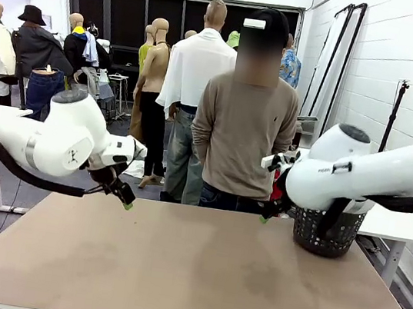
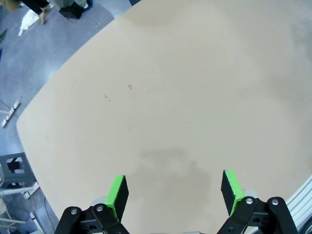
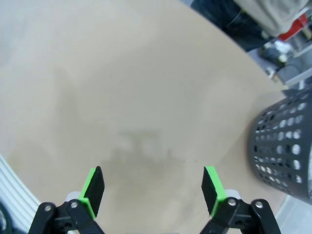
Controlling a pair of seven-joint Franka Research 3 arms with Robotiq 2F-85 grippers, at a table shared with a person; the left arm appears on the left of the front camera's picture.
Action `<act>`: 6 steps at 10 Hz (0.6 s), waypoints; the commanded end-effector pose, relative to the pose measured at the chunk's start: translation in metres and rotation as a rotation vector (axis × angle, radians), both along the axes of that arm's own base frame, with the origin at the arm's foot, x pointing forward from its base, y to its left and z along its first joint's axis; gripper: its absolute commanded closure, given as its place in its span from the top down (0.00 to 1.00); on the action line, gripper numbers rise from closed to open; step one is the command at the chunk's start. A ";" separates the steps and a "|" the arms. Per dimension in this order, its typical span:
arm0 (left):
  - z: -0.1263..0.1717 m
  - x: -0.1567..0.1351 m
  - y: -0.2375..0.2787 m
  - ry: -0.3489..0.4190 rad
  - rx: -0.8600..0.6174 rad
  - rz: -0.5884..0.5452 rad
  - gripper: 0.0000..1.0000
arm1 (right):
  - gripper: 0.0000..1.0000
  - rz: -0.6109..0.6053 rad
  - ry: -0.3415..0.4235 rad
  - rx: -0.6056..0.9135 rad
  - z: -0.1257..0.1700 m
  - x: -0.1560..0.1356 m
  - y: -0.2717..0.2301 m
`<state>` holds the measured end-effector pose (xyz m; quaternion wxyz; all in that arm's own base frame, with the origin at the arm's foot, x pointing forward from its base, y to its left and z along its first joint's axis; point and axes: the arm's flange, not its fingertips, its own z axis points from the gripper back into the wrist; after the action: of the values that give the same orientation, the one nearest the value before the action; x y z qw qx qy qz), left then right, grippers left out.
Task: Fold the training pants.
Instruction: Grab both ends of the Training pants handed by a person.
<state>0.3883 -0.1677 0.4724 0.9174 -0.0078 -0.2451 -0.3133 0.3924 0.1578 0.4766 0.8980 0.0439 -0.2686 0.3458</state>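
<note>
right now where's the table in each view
front: table fills the lower half, basket on its far right corner
left wrist: table beyond the open left fingers, floor at upper left
right wrist: table beyond the open right fingers, basket at the right edge
shared landmark: the basket, front and right wrist

no legible text, small print (image 1: 321, 170) on the right arm (image 1: 391, 170) too blurred to read
</note>
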 end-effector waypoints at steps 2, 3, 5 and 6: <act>0.038 -0.020 -0.007 -0.006 -0.012 -0.002 1.00 | 1.00 0.070 -0.028 0.019 0.037 -0.011 -0.010; 0.049 -0.027 -0.008 -0.026 -0.009 -0.008 1.00 | 1.00 0.091 -0.046 0.029 0.048 -0.015 -0.010; 0.061 -0.039 -0.008 -0.045 -0.017 -0.003 1.00 | 1.00 0.113 -0.054 0.039 0.058 -0.024 -0.012; 0.060 -0.037 -0.004 -0.050 -0.023 0.004 1.00 | 1.00 0.120 -0.057 0.048 0.056 -0.021 -0.012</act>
<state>0.3529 -0.1736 0.5381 0.9052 -0.0009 -0.2732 -0.3254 0.3682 0.1497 0.5407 0.8724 0.0492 -0.3036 0.3800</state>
